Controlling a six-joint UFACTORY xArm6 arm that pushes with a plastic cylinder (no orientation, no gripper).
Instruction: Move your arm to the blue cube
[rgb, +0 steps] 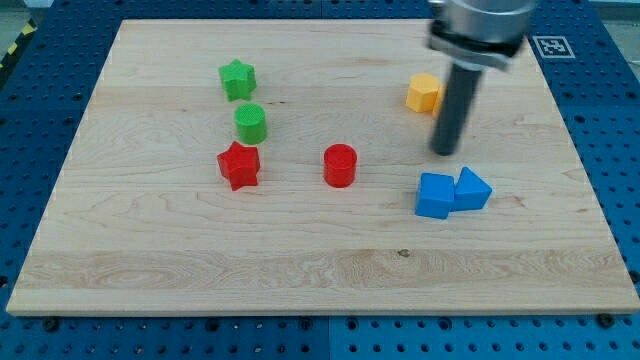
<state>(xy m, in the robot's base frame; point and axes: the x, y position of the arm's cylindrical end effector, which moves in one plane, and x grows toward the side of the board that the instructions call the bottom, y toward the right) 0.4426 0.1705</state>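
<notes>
The approach is nearly done: my tip (444, 152) hovers just above and slightly right of the blue cube (434, 195), close but apart. I judge the next move to be a short slide toward the view's bottom to meet it. The cube, plain matte blue plastic, sits right of centre on the pale wooden counter (180, 270), touching a blue wedge-like block (472, 189) on its right. There are no fingers here, only a dark rod.
</notes>
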